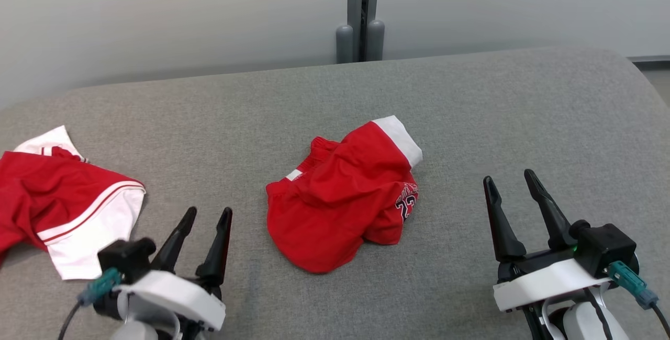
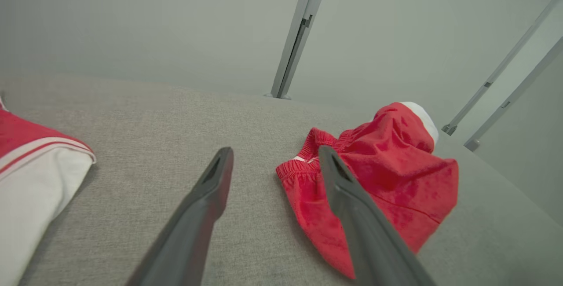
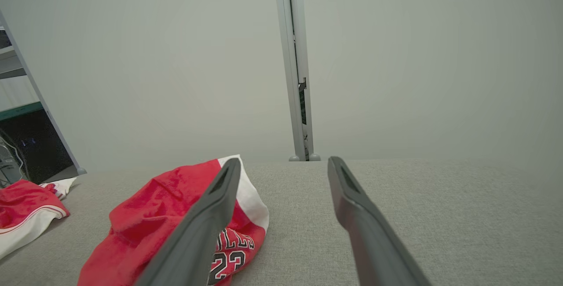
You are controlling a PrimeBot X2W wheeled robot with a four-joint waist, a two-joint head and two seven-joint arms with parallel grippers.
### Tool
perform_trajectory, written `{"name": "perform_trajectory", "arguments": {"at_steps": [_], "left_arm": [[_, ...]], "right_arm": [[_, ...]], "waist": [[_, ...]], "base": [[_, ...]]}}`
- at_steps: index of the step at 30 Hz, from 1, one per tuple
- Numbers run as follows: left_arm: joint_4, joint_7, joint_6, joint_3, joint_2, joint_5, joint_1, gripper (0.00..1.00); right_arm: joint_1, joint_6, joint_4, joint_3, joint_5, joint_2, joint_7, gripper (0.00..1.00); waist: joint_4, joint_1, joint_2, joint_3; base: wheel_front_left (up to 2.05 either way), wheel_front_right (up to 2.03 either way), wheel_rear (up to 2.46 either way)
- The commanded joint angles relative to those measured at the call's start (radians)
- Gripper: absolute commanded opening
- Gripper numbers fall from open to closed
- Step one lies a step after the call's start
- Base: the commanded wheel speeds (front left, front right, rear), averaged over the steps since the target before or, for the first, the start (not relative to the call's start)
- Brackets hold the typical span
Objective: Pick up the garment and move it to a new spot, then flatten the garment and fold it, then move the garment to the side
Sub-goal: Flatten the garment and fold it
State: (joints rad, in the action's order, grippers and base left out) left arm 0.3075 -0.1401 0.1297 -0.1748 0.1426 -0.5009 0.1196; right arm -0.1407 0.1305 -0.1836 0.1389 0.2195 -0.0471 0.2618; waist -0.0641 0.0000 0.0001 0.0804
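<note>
Creases cover the garment (image 1: 340,199), a red heap with a white band and a black number patch. It lies at the middle of the grey pad (image 1: 523,120), apart from both grippers.

In the head view the left gripper (image 1: 208,210) sits at 7 o'clock from the heap and the right gripper (image 1: 508,176) at 4 o'clock. Both are above the pad with fingers pointing toward 12 o'clock. Each pair of fingers stands wide, and both grippers hold nothing.

The other garment (image 1: 68,204), red with white trim, lies spread at 9 o'clock, near the pad's left edge and just beside the left gripper. A grey post (image 1: 361,10) rises against the pale wall (image 1: 157,10) at 12 o'clock, behind the pad.

In the left wrist view the garment (image 2: 396,167) lies at 3 o'clock, partly behind the right-hand finger. In the right wrist view the garment (image 3: 154,215) lies at 8 o'clock, with the left-hand finger crossing in front of it.
</note>
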Motion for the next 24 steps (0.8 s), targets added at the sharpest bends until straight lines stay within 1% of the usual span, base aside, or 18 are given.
{"name": "perform_trajectory", "arguments": {"at_steps": [1,2,4,6,9,13,16,19,23,24], "left_arm": [[0.003,0.009,0.002,-0.001,0.017,-0.011,0.029,1.0],[0.011,0.04,0.002,-0.024,0.021,-0.042,0.046,1.0],[0.034,0.103,0.002,-0.063,0.05,-0.07,0.085,1.0],[0.059,0.159,0.002,-0.087,0.062,-0.122,0.128,1.0],[0.117,0.262,0.002,-0.126,0.097,-0.176,0.182,1.0],[0.186,0.352,0.002,-0.161,0.131,-0.231,0.263,1.0],[0.239,0.388,0.002,-0.186,0.157,-0.254,0.309,1.0],[0.281,0.421,0.002,-0.223,0.169,-0.281,0.336,1.0],[0.307,0.421,0.002,-0.256,0.192,-0.315,0.349,1.0],[0.311,0.411,0.002,-0.262,0.194,-0.323,0.35,0.52]], "right_arm": [[-0.012,0.0,0.0,-0.002,0.002,-0.006,0.005,1.0],[-0.015,0.0,0.002,-0.003,0.002,-0.006,0.005,1.0],[-0.021,0.0,0.008,-0.004,0.005,-0.006,0.005,1.0],[-0.03,0.0,0.014,-0.004,0.012,-0.006,0.005,1.0],[-0.037,0.0,0.024,-0.007,0.02,-0.006,0.005,1.0],[-0.045,0.0,0.033,-0.009,0.028,-0.006,0.005,1.0],[-0.049,0.0,0.041,-0.007,0.036,-0.006,0.005,1.0],[-0.051,0.0,0.046,-0.008,0.044,-0.006,0.005,1.0],[-0.045,0.0,0.053,-0.013,0.05,-0.006,0.005,1.0],[-0.042,0.0,0.055,-0.015,0.052,-0.006,0.005,1.0]], "waist": [[-0.008,0.0,-0.0001,0.009],[-0.013,0.0,-0.0001,0.016],[-0.026,0.0,-0.0001,0.031],[-0.045,0.0,-0.0001,0.048],[-0.075,0.0,-0.0001,0.07],[-0.117,0.0,-0.0001,0.103],[-0.151,0.0,-0.0001,0.119],[-0.182,0.0,-0.0001,0.13],[-0.212,0.0,-0.0001,0.137],[-0.217,0.0,-0.0001,0.137]], "base": [[0.0,0.0,0.0],[0.0,0.0,0.0],[0.0,0.0,0.0],[0.0,0.0,0.0],[0.0,0.0,0.0],[0.0,0.0,0.0],[0.0,0.0,0.0],[0.0,0.0,0.0],[0.0,0.0,0.0],[0.0,0.0,0.0]]}}
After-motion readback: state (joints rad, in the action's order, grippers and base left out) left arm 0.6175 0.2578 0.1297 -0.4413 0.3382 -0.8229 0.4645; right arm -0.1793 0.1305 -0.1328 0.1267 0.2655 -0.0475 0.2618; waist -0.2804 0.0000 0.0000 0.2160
